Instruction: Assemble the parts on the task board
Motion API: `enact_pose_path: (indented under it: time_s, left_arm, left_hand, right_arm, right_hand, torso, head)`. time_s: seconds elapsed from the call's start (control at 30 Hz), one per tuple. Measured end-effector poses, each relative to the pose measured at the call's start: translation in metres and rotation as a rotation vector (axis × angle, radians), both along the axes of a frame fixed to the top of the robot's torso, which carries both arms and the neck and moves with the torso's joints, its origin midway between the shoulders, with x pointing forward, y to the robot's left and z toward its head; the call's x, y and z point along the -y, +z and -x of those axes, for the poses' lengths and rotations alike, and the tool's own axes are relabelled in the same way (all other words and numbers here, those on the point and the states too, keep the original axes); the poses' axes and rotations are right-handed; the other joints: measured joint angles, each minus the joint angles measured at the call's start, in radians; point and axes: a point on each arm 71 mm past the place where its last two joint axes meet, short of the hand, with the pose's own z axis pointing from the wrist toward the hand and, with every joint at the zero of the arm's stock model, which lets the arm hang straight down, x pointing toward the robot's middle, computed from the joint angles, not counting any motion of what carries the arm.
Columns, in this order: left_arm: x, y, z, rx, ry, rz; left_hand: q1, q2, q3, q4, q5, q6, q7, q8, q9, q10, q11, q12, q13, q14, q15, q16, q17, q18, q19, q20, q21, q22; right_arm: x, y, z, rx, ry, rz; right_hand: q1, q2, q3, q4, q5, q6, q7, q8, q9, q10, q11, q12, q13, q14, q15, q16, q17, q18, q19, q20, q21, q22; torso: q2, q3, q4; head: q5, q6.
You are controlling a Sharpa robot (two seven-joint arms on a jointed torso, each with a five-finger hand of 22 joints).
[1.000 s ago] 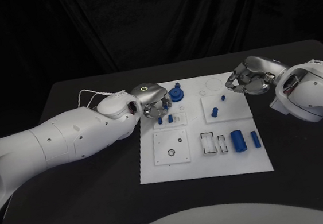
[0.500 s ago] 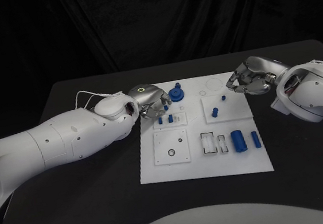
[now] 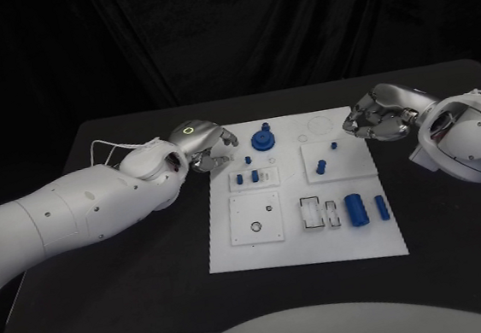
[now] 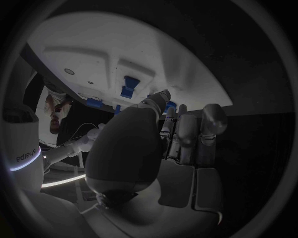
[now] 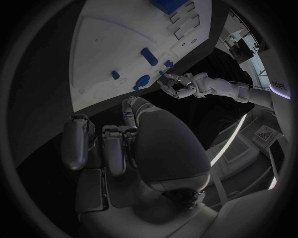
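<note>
Parts (image 3: 354, 209) look light, rigid, slippery; I would pinch them mid-length. Left robot hand (image 3: 206, 144) and right robot hand (image 3: 374, 121): curled, holding nothing.

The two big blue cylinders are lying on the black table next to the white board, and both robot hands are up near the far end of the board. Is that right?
Not quite. The two big blue cylinders lie on the white task board itself, at its near right part, not on the black table. The head view shows this. The left robot hand and right robot hand are indeed near the board's far end.
</note>
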Motion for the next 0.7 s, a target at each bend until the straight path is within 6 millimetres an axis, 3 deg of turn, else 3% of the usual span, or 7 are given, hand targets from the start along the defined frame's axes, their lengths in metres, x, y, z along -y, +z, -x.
enact_pose_path:
  time_s: [0.07, 0.2, 0.27, 0.37, 0.43, 0.57, 0.7]
  left_arm:
    - [-0.013, 0.003, 0.001, 0.030, 0.017, 0.018]
    - [-0.038, 0.009, 0.006, 0.078, 0.047, 0.073]
    - [-0.049, 0.012, 0.008, 0.086, 0.057, 0.115]
    - [-0.068, 0.017, 0.015, 0.070, 0.061, 0.213]
    - [-0.080, 0.021, 0.021, 0.055, 0.055, 0.289]
    - [-0.089, 0.029, 0.035, 0.019, 0.020, 0.443]
    - [-0.082, 0.035, 0.048, -0.043, -0.019, 0.608]
  left_hand:
    - [0.007, 0.005, 0.003, -0.005, 0.000, 0.013, 0.008, 0.004, -0.004, -0.032, -0.001, 0.026, 0.009, -0.164, 0.004, -0.156, -0.195, 0.045, -0.165, -0.003, -0.273, -0.162]
    - [0.021, 0.006, -0.007, 0.009, 0.000, 0.012, 0.032, 0.010, -0.008, -0.226, -0.037, 0.122, 0.053, -0.453, 0.058, -0.491, -0.413, 0.044, -0.386, 0.051, -0.672, -0.408]
    - [0.021, 0.006, -0.036, 0.028, 0.000, 0.001, 0.032, 0.015, -0.008, -0.312, -0.027, 0.182, 0.071, -0.529, 0.080, -0.552, -0.444, 0.044, -0.434, 0.074, -0.780, -0.486]
    - [0.032, -0.005, -0.124, 0.106, 0.027, -0.015, 0.055, 0.029, -0.007, -0.468, 0.023, 0.250, 0.079, -0.666, 0.119, -0.626, -0.494, 0.026, -0.457, 0.094, -0.791, -0.469]
    - [0.015, 0.013, -0.165, 0.147, 0.037, -0.025, 0.034, 0.039, -0.008, -0.507, 0.011, 0.304, 0.078, -0.701, 0.121, -0.642, -0.523, 0.019, -0.494, 0.085, -0.783, -0.434]
    - [-0.042, 0.042, -0.213, 0.155, 0.028, -0.020, 0.011, 0.043, -0.028, -0.534, 0.000, 0.363, 0.026, -0.806, 0.113, -0.736, -0.615, 0.018, -0.631, 0.061, -0.838, -0.423]
    - [-0.075, 0.089, -0.221, 0.155, 0.040, -0.018, 0.010, 0.033, -0.056, -0.531, 0.035, 0.381, -0.069, -0.836, 0.128, -0.808, -0.714, 0.003, -0.730, 0.071, -0.904, -0.448]
  right_arm:
    - [0.003, 0.001, 0.001, 0.002, -0.005, -0.001]
    - [0.008, 0.003, 0.004, 0.013, -0.011, -0.008]
    - [0.010, 0.007, 0.004, 0.025, -0.014, -0.010]
    - [0.011, 0.019, 0.000, 0.057, -0.017, -0.011]
    - [0.010, 0.029, -0.003, 0.084, -0.016, -0.010]
    - [0.007, 0.041, -0.006, 0.118, -0.002, 0.000]
    - [0.002, 0.045, -0.005, 0.139, 0.020, 0.017]
  right_hand:
    - [-0.008, -0.009, -0.003, -0.004, 0.003, 0.026, -0.007, 0.022, 0.012, -0.004, -0.009, 0.000, 0.000, -0.002, -0.003, 0.000, 0.000, 0.015, -0.010, -0.002, -0.017, 0.000]
    - [0.000, -0.018, -0.019, -0.030, 0.018, 0.035, -0.022, 0.087, 0.066, -0.002, -0.020, -0.007, 0.000, -0.002, -0.016, 0.000, 0.000, 0.030, -0.047, -0.010, -0.067, 0.000]
    - [0.000, -0.018, -0.023, -0.035, 0.021, 0.024, -0.022, 0.115, 0.091, -0.002, -0.020, -0.026, 0.000, -0.002, -0.016, 0.000, 0.000, 0.030, -0.066, -0.011, -0.095, 0.000]
    - [0.001, -0.031, -0.012, -0.040, 0.026, -0.018, -0.014, 0.157, 0.152, -0.177, -0.016, -0.162, 0.000, -0.002, -0.016, -0.012, 0.000, 0.046, -0.115, -0.006, -0.167, 0.000]
    - [0.004, -0.039, 0.003, -0.036, 0.026, -0.044, -0.008, 0.177, 0.178, -0.317, -0.010, -0.259, -0.040, 0.000, -0.010, -0.059, 0.000, 0.049, -0.142, -0.001, -0.213, 0.000]
    - [0.010, -0.062, 0.042, -0.022, 0.026, -0.086, 0.006, 0.192, 0.208, -0.675, 0.006, -0.541, -0.312, -0.017, 0.007, -0.156, 0.000, 0.072, -0.206, 0.010, -0.315, 0.000]
    - [0.015, -0.075, 0.069, -0.016, 0.026, -0.115, 0.021, 0.193, 0.212, -0.748, 0.023, -0.648, -0.416, -0.055, 0.020, -0.195, 0.000, 0.077, -0.248, 0.021, -0.380, 0.000]
  torso:
    - [0.000, -0.0001, 0.0001]
    - [0.000, -0.0004, 0.0003]
    - [0.000, -0.0004, 0.0003]
    - [0.000, -0.0005, 0.0003]
    - [0.000, -0.0008, 0.0003]
    - [-0.001, -0.0023, 0.0011]
    - [-0.001, -0.0042, 0.0049]
  head:
    - [-0.001, 0.000]
    - [0.003, 0.000]
    - [0.007, 0.000]
    - [0.008, 0.000]
    - [0.006, 0.000]
    - [0.002, 0.000]
    - [-0.001, 0.000]
